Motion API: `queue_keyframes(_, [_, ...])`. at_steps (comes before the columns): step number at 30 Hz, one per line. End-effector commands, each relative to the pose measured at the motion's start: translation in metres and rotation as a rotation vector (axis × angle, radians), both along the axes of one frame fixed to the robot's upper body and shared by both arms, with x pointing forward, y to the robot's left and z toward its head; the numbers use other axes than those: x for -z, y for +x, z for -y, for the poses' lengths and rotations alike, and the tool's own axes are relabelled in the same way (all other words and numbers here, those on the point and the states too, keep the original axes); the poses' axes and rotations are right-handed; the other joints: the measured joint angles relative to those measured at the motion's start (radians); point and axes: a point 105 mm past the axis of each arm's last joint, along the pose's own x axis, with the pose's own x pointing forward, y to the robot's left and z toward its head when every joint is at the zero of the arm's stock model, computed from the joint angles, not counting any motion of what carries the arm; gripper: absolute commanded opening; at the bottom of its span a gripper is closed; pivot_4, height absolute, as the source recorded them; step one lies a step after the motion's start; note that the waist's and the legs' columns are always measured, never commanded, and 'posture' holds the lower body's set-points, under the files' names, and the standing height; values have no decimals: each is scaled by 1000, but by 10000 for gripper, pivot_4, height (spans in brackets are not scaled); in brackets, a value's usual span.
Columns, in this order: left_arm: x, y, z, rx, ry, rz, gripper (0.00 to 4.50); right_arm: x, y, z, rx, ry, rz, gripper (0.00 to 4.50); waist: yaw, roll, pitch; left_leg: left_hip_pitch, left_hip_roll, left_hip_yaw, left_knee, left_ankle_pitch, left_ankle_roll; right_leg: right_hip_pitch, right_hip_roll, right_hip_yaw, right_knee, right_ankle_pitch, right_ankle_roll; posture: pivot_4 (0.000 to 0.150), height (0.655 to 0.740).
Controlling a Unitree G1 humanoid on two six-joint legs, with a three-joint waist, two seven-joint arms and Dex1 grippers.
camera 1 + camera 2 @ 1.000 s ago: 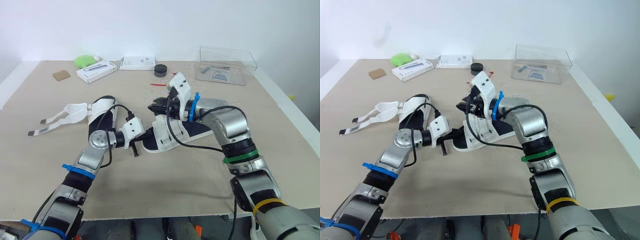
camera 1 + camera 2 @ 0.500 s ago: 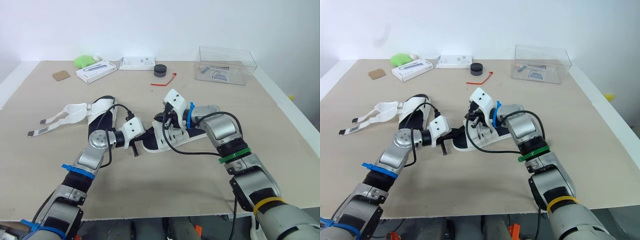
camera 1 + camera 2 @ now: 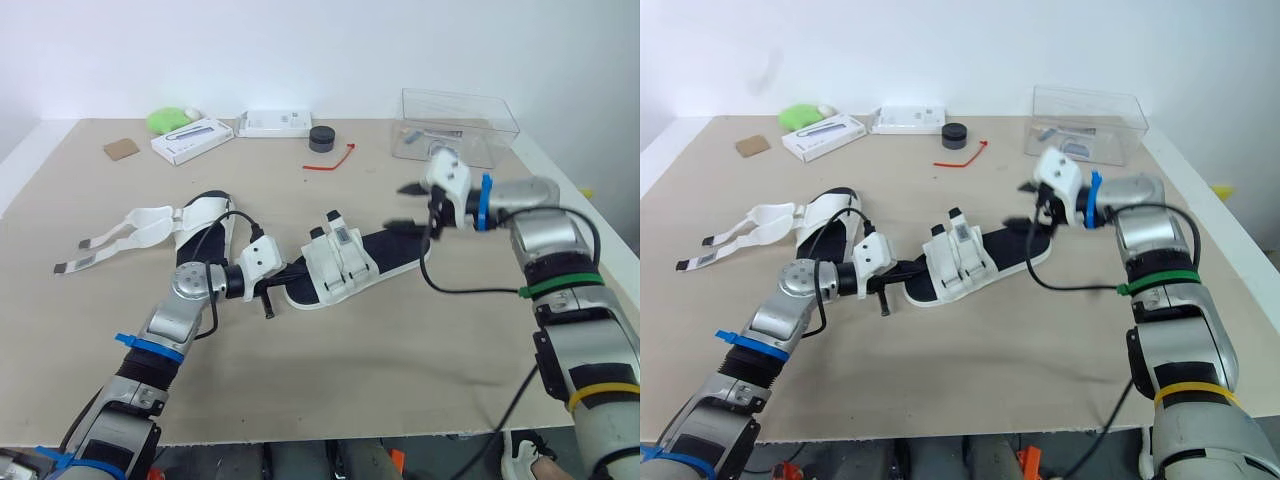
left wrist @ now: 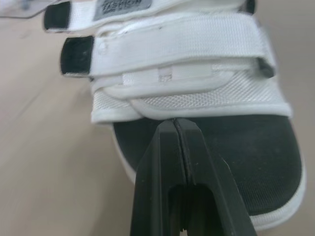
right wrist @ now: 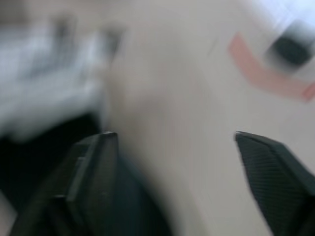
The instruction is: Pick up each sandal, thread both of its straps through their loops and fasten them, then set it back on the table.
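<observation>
A white-strapped sandal with a black footbed (image 3: 345, 262) lies flat mid-table, both straps folded across its top. My left gripper (image 4: 175, 121) is shut, its tips resting over the footbed at the edge of the front strap (image 4: 197, 83), with nothing between them. My right gripper (image 3: 408, 207) hangs open just above the sandal's heel end, holding nothing. The second sandal (image 3: 198, 225) lies at the left with its straps (image 3: 125, 232) undone and spread out on the table.
A clear plastic box (image 3: 458, 127) stands at the back right. A black round cap (image 3: 321, 139) and a red tie (image 3: 333, 160) lie behind the sandal. Two white boxes (image 3: 193, 141) (image 3: 274, 124), a green object (image 3: 172, 121) and a brown card (image 3: 122, 150) sit back left.
My right gripper has let go of the sandal's straps, opened wide and swung right, off toward the heel. The sandal has settled flat. My left gripper has stayed at the toe.
</observation>
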Motion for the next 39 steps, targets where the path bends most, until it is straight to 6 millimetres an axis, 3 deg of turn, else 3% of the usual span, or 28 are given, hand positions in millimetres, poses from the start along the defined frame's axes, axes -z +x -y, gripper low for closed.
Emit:
queue_keyframes(1, [-18,-8,3,73,-38,23,11007,-13,1,-12,-100,-15,45,45000,-11,1,0,0,0,1,0,0,0,0,0,1,1,0,0,1500,7400])
queue_keyframes(2, [-20,-8,2,81,-39,27,17185,-12,1,-15,-115,-8,36,45000,-12,1,0,0,1,1,0,0,0,-1,0,1,1,0,0,1500,7400])
queue_keyframes(9, [-25,-7,-11,91,-1,41,44468,-13,4,-56,-256,-46,117,45000,-12,1,1,1,2,1,0,1,-2,-1,3,2,2,1,-1,1500,7400])
queue_keyframes(16, [-33,-17,-14,110,-17,52,44468,-7,0,-82,-350,-54,115,45000,-11,1,1,1,2,1,0,1,-4,-1,1,2,2,1,-1,1500,7400])
queue_keyframes(32, [-38,-38,-53,56,-18,0,44468,5,-21,-109,-517,16,-36,45000,-12,2,1,1,3,1,0,2,-8,-2,2,0,5,1,-2,1500,7400])
queue_keyframes(39, [-44,-37,-52,52,-60,-1,44468,3,-16,-118,-461,84,-53,45000,-12,2,1,1,3,0,0,3,-9,-2,2,0,6,1,-2,1500,7400])
